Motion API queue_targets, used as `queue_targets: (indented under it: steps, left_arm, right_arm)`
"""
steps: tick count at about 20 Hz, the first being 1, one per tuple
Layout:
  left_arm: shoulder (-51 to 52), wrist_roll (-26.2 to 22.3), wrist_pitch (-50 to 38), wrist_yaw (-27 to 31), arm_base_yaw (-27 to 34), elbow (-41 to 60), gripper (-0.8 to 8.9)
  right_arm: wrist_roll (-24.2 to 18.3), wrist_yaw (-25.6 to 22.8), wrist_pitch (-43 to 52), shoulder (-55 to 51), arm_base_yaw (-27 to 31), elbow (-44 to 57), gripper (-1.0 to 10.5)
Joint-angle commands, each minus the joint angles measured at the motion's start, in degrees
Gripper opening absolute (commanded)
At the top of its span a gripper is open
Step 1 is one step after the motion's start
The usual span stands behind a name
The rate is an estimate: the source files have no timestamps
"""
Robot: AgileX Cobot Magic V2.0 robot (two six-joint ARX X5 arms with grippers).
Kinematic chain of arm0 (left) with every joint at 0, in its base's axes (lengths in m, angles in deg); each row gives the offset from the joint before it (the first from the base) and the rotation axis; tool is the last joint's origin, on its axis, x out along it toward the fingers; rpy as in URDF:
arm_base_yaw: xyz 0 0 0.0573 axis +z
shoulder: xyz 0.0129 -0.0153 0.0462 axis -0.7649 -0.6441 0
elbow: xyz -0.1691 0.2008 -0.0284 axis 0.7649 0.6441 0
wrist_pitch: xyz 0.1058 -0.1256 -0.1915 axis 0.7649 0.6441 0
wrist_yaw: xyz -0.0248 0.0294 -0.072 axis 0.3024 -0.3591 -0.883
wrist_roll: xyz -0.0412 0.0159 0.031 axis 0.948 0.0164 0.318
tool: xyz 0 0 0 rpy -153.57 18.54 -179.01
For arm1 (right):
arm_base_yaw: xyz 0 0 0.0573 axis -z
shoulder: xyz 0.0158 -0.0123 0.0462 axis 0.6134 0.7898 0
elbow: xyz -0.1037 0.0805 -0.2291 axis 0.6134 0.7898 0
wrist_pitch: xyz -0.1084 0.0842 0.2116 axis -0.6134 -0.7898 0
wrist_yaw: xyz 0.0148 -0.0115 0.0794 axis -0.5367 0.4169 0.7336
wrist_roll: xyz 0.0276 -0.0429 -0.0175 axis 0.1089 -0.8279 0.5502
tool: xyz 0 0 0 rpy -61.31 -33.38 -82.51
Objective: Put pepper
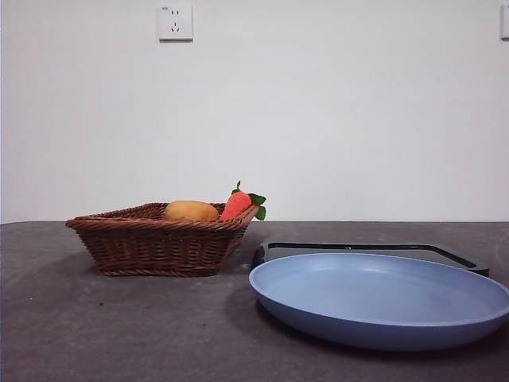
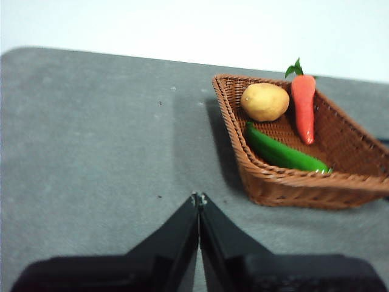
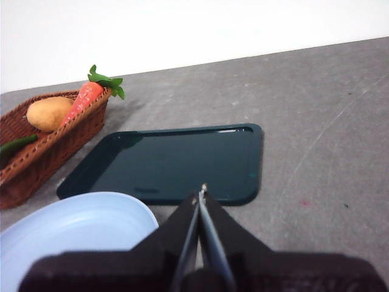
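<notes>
Left tool [image 2: 199, 198] is seen closed and empty above bare desk [image 2: 91, 152], short of the basket [image 2: 273, 182]. Right tool [image 3: 200, 191] is likewise closed and empty, over the blue plate [image 3: 73, 231] and dark tray [image 3: 182, 161]. Beyond the basket's near wall, the pepper [image 2: 282, 152] lies flat inside, beside the potato [image 2: 265, 101] and carrot [image 2: 303, 106]. It is judged light, glossy, likely slippery; a mid-body grasp is advised. Little room is left by the rim; open desk surrounds the basket.
</notes>
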Motion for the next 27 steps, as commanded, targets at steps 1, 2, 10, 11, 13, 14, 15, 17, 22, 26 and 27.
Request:
queue_targets:
  steps: [1,2,10,11,13,14,15,17,22,26,27]
  left_arm:
    - [0.1,6.9,-1.1,-0.2,0.2,0.6,0.08]
    - [0.1,8.1,-1.4,-0.2,0.2,0.6,0.08]
    - [0.0,15.8,-3.4,-6.7,0.2,-0.5,0.06]
    - [-0.1,16.4,-2.9,-7.3,0.2,-1.2,0.06]
    - [-0.5,16.7,-1.1,-7.5,0.2,-3.3,0.06]
    - [-1.0,16.7,0.4,-7.5,0.2,-4.8,0.06]
    - [-1.6,16.7,1.5,-7.5,0.2,-6.1,0.06]
    - [-3.3,16.5,3.6,-7.7,0.2,-9.2,0.06]
    - [-9.6,14.2,6.4,-10.8,0.2,-16.5,0.06]
    - [-16.0,8.9,11.4,-15.6,0.2,-23.2,0.06]
    - [-17.6,7.2,12.9,-17.1,0.2,-24.9,0.06]
  right_arm:
    - [1.9,-0.2,2.6,-0.2,-0.1,0.2,0.1]
    - [1.9,-0.1,3.1,-0.2,-0.1,0.2,0.1]
    - [15.1,0.3,6.5,-0.1,-0.1,-0.7,0.1]
    - [17.4,0.2,6.5,0.3,-0.1,-1.3,0.1]
    - [19.2,0.3,6.4,1.3,-0.2,-2.7,0.1]
    - [19.7,0.4,6.3,2.3,-0.2,-4.1,0.1]
    - [19.7,0.7,6.3,2.9,-0.2,-4.9,0.1]
    - [19.6,2.1,6.1,5.2,-0.2,-7.6,0.1]
    - [17.2,5.1,0.8,12.6,-0.2,-16.6,0.1]
    - [11.0,8.5,-10.4,19.7,-0.6,-27.1,0.1]
    - [9.1,9.3,-13.9,21.6,-0.8,-29.9,0.1]
